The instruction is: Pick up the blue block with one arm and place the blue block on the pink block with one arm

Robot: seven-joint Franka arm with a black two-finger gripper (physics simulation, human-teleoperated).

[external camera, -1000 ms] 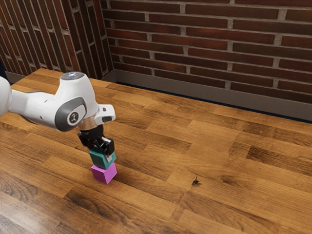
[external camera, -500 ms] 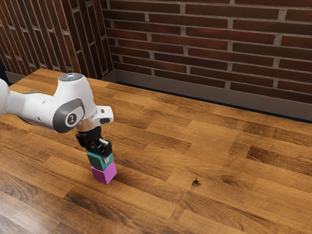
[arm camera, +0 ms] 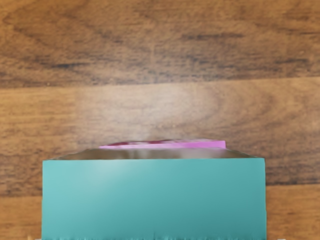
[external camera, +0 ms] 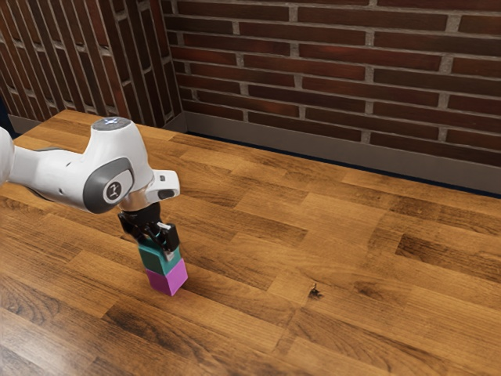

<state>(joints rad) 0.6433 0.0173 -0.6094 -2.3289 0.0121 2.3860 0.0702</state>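
The blue block point(external camera: 159, 261), teal in colour, sat on top of the pink block point(external camera: 171, 277), the two touching and forming a small stack on the desk point(external camera: 329, 235). Its edges were nearly in line with those below. The stack stood at about 8 o'clock from the middle of the exterior view. The hand point(external camera: 156, 241) was directly above at 12 o'clock, pointing straight down. Its two black fingers were closed on the upper part of the blue block from opposite sides, a narrow gap between them. In the wrist view the blue block point(arm camera: 153, 199) lay just under the hand, with a thin strip of the pink block point(arm camera: 165, 144) showing past its far edge. The white arm point(external camera: 70, 176) reached in from 9 o'clock. A small dark speck point(external camera: 314, 292) lay on the wood at 3 o'clock from the stack, well apart. A brick wall point(external camera: 329, 63) ran behind the desk.
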